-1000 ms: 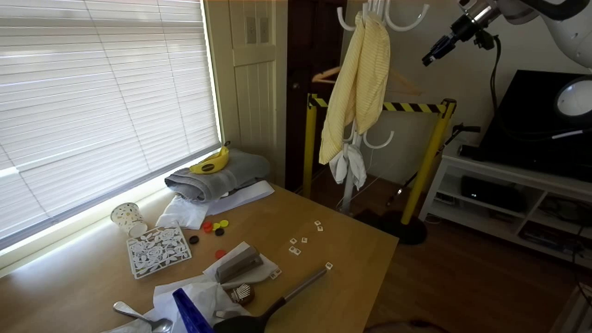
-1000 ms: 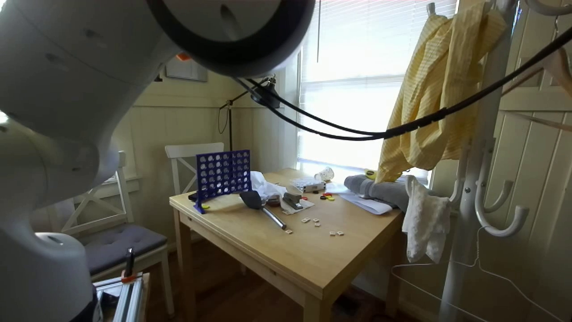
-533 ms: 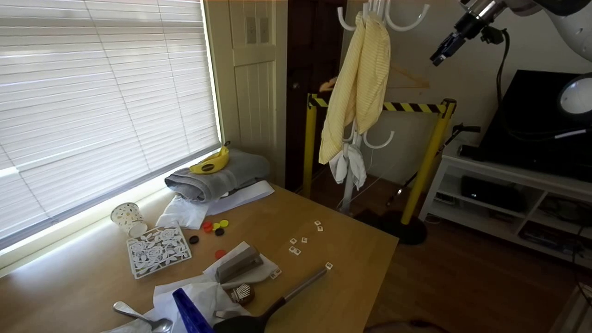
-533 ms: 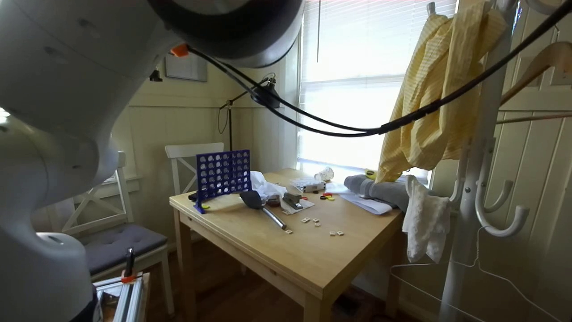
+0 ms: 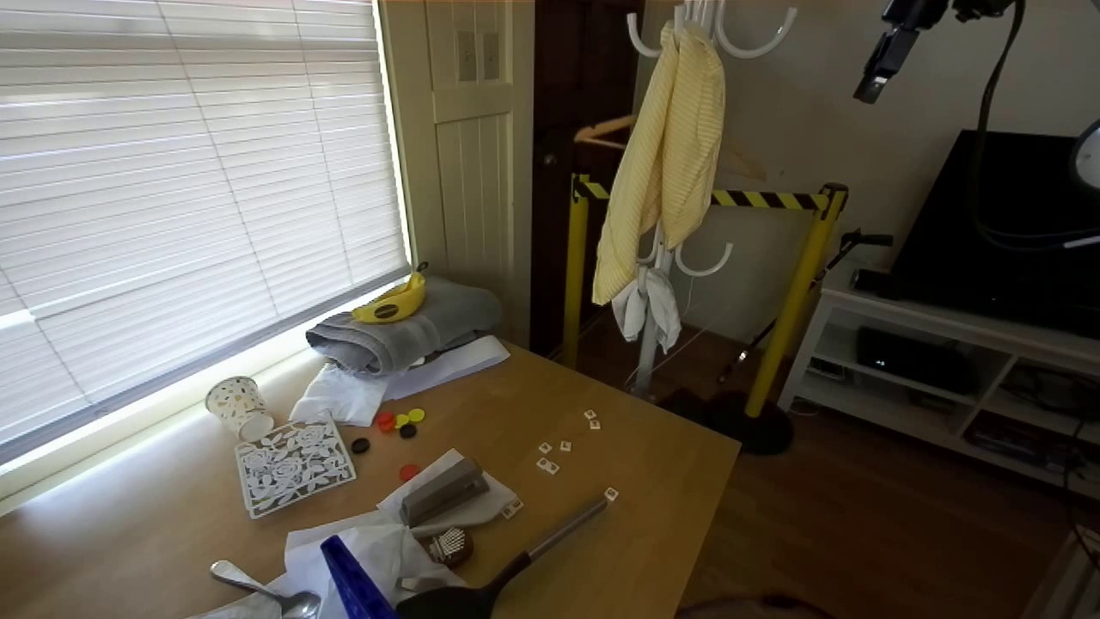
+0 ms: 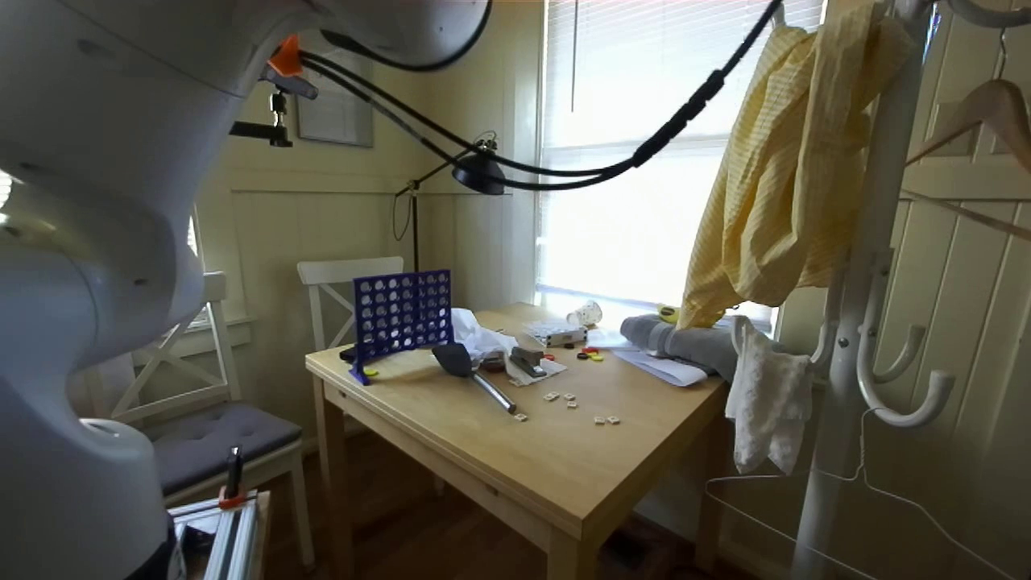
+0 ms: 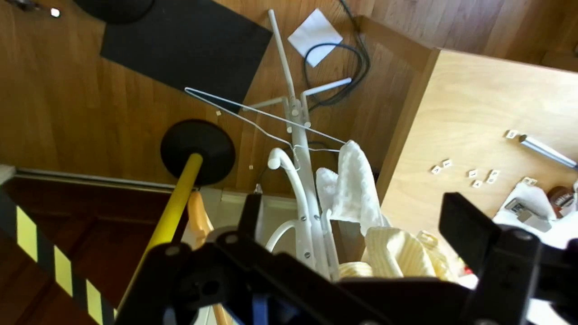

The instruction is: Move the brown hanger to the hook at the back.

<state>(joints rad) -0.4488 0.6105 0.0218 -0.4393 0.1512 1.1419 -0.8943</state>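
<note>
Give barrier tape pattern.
Barrier tape: diagonal black and yellow stripes, clearest in the wrist view.

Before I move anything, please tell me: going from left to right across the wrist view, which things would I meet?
Striped barrier tape → yellow post → brown hanger (only part shows) → white coat-stand pole → white cloth → silver utensil handle.

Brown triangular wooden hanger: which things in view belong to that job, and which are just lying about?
Job: brown wooden hanger; white hooked coat stand; black fingers.
Lying about: grey rolled towel; speckled white cup; grey oblong stapler; black-headed spatula.
</note>
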